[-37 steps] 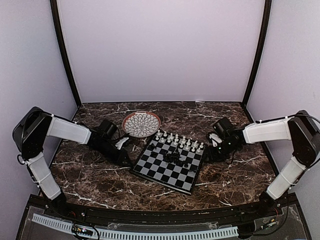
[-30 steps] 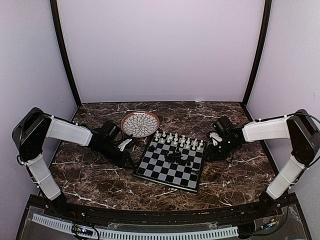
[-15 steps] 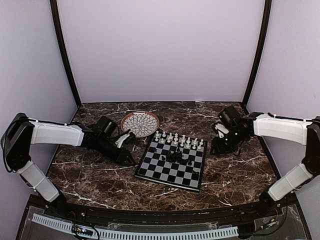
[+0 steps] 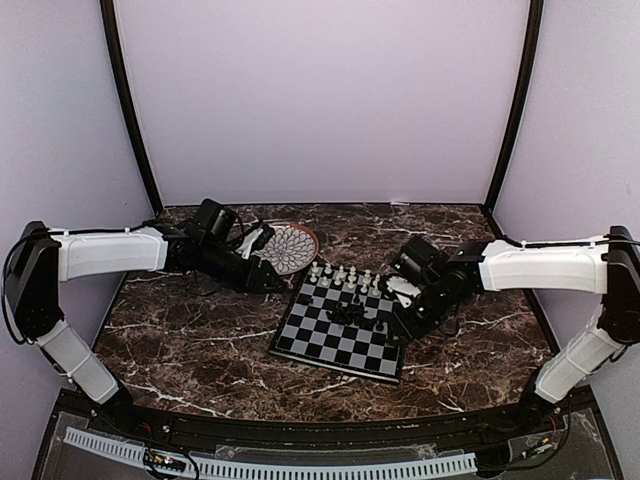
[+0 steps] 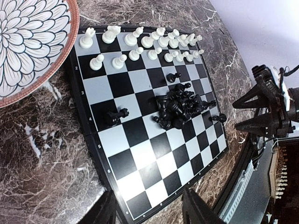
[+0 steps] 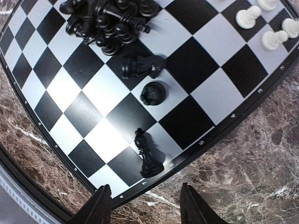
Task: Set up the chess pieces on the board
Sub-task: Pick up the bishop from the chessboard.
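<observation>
The board (image 4: 335, 342) lies mid-table, turned slightly. Pale white chess pieces (image 4: 357, 279) stand in two rows along its far edge, and black chess pieces (image 4: 360, 316) lie heaped near the middle. My left gripper (image 4: 276, 281) hovers open off the board's far-left corner. In the left wrist view its fingers (image 5: 198, 208) frame the bare near squares of the board (image 5: 140, 158). My right gripper (image 4: 404, 316) is open above the board's right edge. Just beyond its fingers (image 6: 100, 208), a black bishop (image 6: 149, 157) lies on its side by the rim, with a lying black piece (image 6: 142, 65) farther in.
A round white-patterned plate (image 4: 291, 246) with a brown rim sits just behind the left gripper, close to the board's far-left corner. In the left wrist view a lone black piece (image 5: 117, 115) stands apart from the heap. Dark marble table (image 4: 200, 350) surrounds the board, and walls enclose three sides.
The board was turned squarer at first. The left gripper left the board's left edge, rose towards the plate and opened. The right arm swung in over the board's right edge, jaws widening.
</observation>
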